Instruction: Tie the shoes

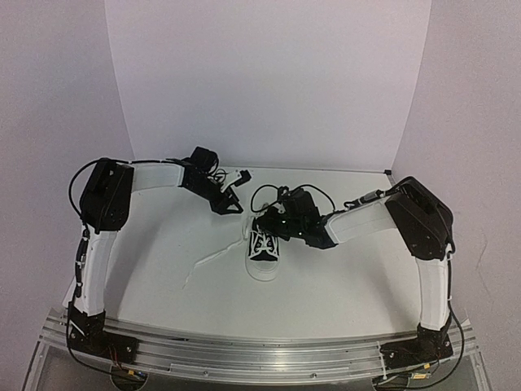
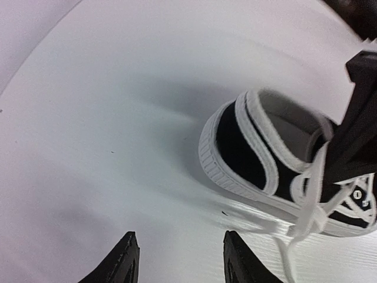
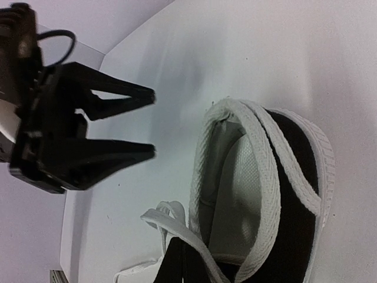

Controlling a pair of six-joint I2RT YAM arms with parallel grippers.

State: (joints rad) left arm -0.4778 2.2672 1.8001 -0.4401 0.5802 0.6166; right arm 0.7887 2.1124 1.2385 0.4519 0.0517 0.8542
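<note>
Nearest the lens in the left wrist view, the left pincer (image 2: 184, 262) stands partly open with nothing between its black fingertips, hovering over bare worktop (image 2: 88, 147). Seen from above, it sits at about 11 o'clock of the sneaker (image 1: 263, 244), which rests near the worktop's middle with its white toe cap pointing to 6 o'clock, toward the arm bases. The right pincer (image 1: 269, 221) is closed at the shoe's collar, at roughly 1 o'clock, and appears to pinch the raised lace (image 2: 315, 177), which climbs from the eyelets to its jaws. A loose lace (image 1: 207, 261) trails over the worktop toward 8 o'clock. The left arm probably has that strand to fetch. It would do well to descend on it close to the shoe and grip it flat, while the right keeps a steady, gentle pull, since so light a shoe could slide or tip. The right wrist and its cable loop (image 1: 264, 195) crowd the collar, leaving little room there, and white lace on white worktop is hard to pick out.
</note>
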